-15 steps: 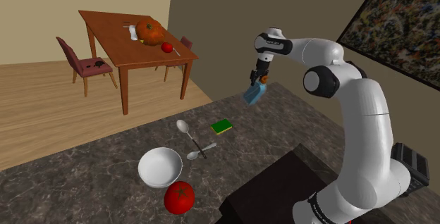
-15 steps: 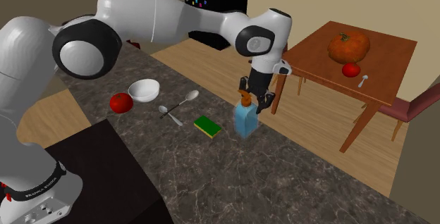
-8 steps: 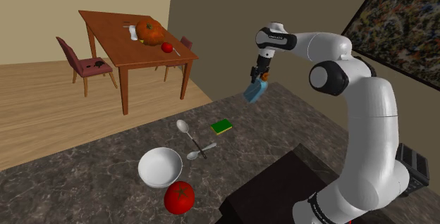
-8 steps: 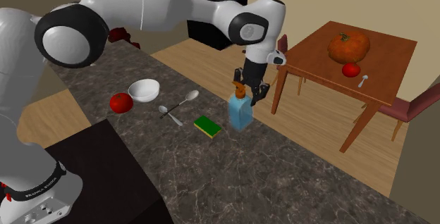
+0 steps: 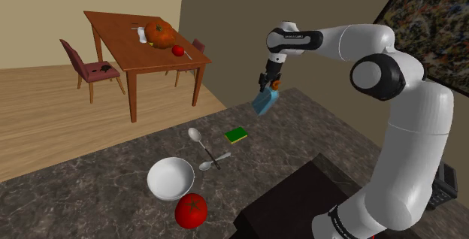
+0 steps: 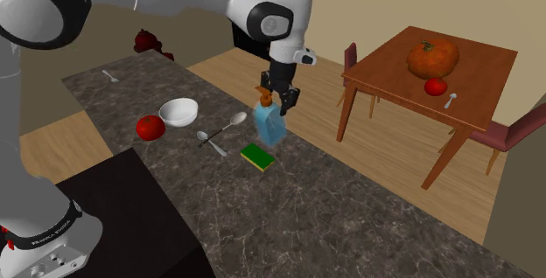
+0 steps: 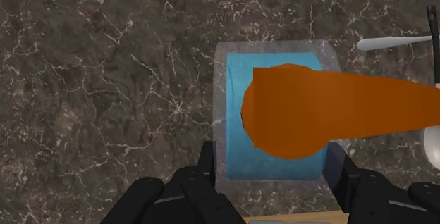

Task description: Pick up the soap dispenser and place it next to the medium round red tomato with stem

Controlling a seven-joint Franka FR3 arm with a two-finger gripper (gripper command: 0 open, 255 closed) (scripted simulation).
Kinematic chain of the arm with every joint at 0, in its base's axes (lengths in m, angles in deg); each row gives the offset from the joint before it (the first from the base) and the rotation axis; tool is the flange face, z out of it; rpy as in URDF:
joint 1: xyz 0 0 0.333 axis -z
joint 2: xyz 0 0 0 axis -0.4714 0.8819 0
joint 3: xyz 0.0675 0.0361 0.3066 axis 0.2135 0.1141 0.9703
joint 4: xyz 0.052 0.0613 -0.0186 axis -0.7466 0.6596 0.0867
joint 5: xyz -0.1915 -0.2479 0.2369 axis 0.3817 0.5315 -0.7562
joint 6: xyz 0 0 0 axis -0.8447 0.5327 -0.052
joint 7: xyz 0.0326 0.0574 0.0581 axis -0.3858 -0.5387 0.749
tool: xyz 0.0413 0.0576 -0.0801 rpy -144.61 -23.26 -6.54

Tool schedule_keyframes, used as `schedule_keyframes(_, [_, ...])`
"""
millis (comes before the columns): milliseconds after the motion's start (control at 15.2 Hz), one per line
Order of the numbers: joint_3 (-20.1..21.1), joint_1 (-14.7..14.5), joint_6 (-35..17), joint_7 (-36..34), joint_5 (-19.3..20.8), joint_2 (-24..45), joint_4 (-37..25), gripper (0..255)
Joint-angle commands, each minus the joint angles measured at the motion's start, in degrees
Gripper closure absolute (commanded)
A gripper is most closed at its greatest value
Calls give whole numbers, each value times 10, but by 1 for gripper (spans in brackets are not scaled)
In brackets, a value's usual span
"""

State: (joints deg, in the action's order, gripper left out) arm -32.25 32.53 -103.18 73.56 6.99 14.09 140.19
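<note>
As it hangs, the soap dispenser (image 7: 278,113) seems clasped between fingers (image 7: 207,168).

— What are we recording for surfaces?
— We are noting a dark veined stone counter (image 5: 98,192) standing over a pale wooden floor (image 5: 45,117).
— And furniture?
— We are logging a brown wooden dining table (image 5: 113,43) with dark red chairs (image 5: 73,55) by a tan wall (image 5: 45,12). A mottled painting (image 5: 428,27) is hanging on the darker wall (image 5: 225,27).
</note>
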Motion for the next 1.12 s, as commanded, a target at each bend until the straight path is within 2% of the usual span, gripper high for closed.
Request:
schedule_keyframes(0, [4,-18,-10,-20,4,-32,41,255])
schedule_keyframes(528, [31,-84,-32,-111,11,-121,147,255])
schedule_keyframes(1056, [70,-145,-37,-208,9,-179,205,255])
